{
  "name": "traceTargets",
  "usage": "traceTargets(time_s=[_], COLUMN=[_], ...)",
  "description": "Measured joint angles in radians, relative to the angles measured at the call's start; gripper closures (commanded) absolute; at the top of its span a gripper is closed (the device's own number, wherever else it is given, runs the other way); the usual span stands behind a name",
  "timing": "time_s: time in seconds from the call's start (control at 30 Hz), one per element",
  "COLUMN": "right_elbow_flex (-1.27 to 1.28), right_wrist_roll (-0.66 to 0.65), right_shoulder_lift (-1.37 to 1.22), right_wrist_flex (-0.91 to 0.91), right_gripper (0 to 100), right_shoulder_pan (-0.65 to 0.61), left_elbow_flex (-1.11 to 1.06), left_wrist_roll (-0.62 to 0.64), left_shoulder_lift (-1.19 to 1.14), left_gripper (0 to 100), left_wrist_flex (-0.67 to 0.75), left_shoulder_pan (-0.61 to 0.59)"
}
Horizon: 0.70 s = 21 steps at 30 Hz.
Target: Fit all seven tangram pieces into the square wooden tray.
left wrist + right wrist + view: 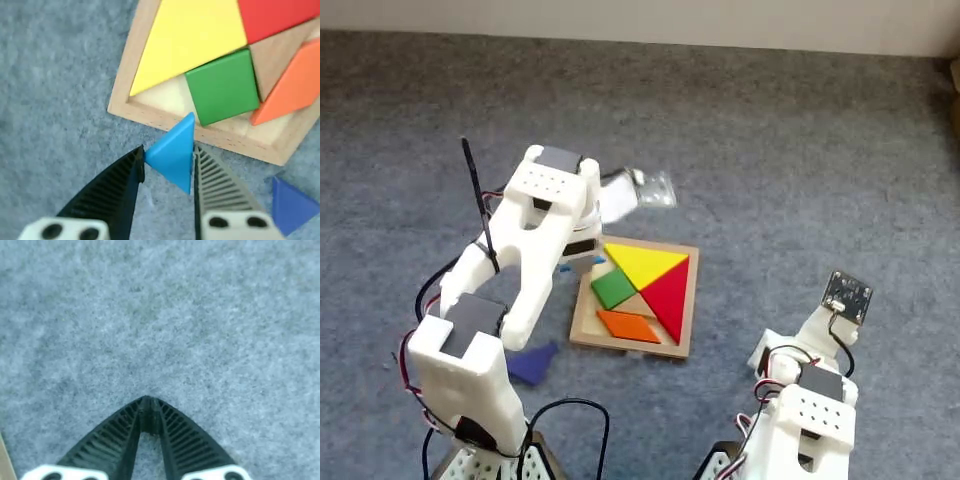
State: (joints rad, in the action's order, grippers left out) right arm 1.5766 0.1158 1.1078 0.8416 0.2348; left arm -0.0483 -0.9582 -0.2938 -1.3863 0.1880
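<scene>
Left gripper (168, 152) clamps a light blue triangle (174, 156) at the wooden tray's (131, 107) outer edge, near the green square (225, 85). A dark blue piece (291, 205) lies just outside. Right gripper (149, 405), pinched shut, hangs over open carpet (200, 315).

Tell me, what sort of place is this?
Probably a robotics lab or hobby workbench: a small white plastic left arm and right arm stand on grey carpet-like matting beside a square wooden tray of coloured tangram pieces.
</scene>
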Motion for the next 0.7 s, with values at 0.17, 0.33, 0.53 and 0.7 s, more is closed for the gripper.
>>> traceTargets(time_s=[0.17, 0.33, 0.53, 0.7], right_elbow_flex=[0.000, 0.000, 0.000, 0.000], right_wrist_roll=[0.000, 0.000, 0.000, 0.000], right_shoulder_lift=[0.000, 0.000, 0.000, 0.000], right_wrist_flex=[0.000, 0.000, 0.000, 0.000], right_gripper=[99.2, 99.2, 99.2, 99.2], right_shoulder_pan=[0.000, 0.000, 0.000, 0.000], left_elbow_flex=[0.000, 0.000, 0.000, 0.000], left_wrist_roll=[-0.219, -0.299, -0.307, -0.249], left_shoulder_lift=[0.000, 0.000, 0.000, 0.000], left_gripper=[89, 89, 76, 74], left_wrist_flex=[0.000, 0.000, 0.000, 0.000], left_shoulder_pan=[0.043, 0.089, 0.121, 0.115])
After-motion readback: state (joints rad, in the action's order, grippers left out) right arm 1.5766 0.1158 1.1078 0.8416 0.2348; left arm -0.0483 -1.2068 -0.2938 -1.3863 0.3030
